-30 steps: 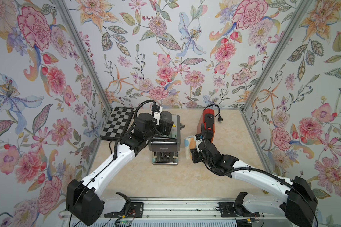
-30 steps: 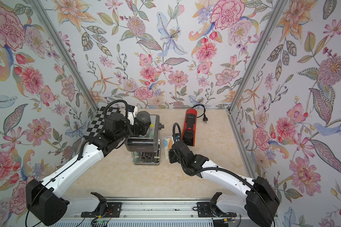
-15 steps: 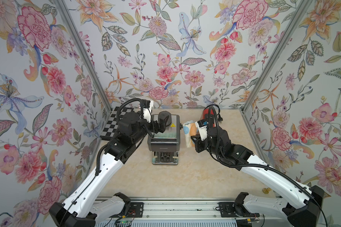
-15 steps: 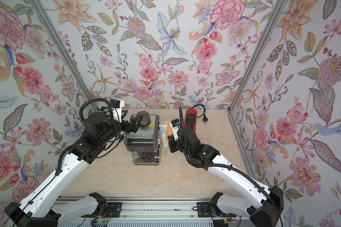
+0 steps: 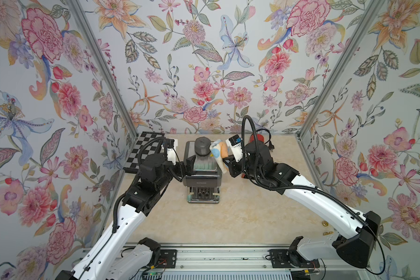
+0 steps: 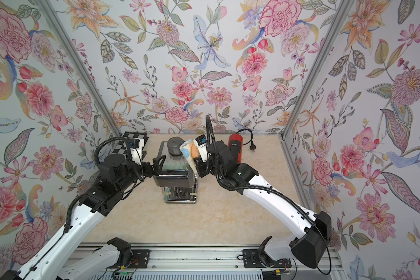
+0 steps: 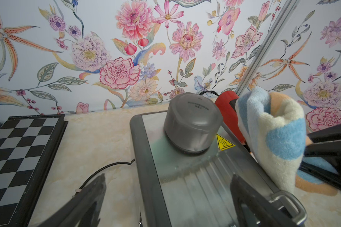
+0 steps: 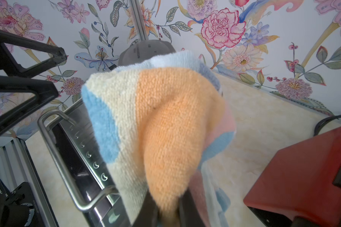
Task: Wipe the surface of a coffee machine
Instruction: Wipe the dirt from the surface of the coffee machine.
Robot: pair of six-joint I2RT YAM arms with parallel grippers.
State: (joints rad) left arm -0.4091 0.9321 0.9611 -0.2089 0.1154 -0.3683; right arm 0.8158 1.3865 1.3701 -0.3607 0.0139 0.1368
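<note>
1. Machine [image 5: 201, 173]: stands mid-table between both arms, with a grey cap [image 5: 202, 148] on its ribbed top.
2. Cloth [image 5: 219, 153]: striped terry, bunched. The right gripper [image 8: 165, 214] pinches it tight. It hangs against the machine's right upper edge, just beside the cap.
3. Left gripper [image 7: 167, 196]: jaws wide apart at the machine's left upper edge, holding nothing. Whether it touches the machine cannot be told.
4. Wiping, advised: lay the broad fold flat on the top, press lightly and sweep from the cap toward the front. Only cloth should meet metal.
5. Bracing, advised: the left gripper steadies the body against sliding.
6. Hazards, judged: the steel rail [image 8: 63, 157] may snag the cloth, and the red appliance [image 6: 234, 148] sits near the right arm.
</note>
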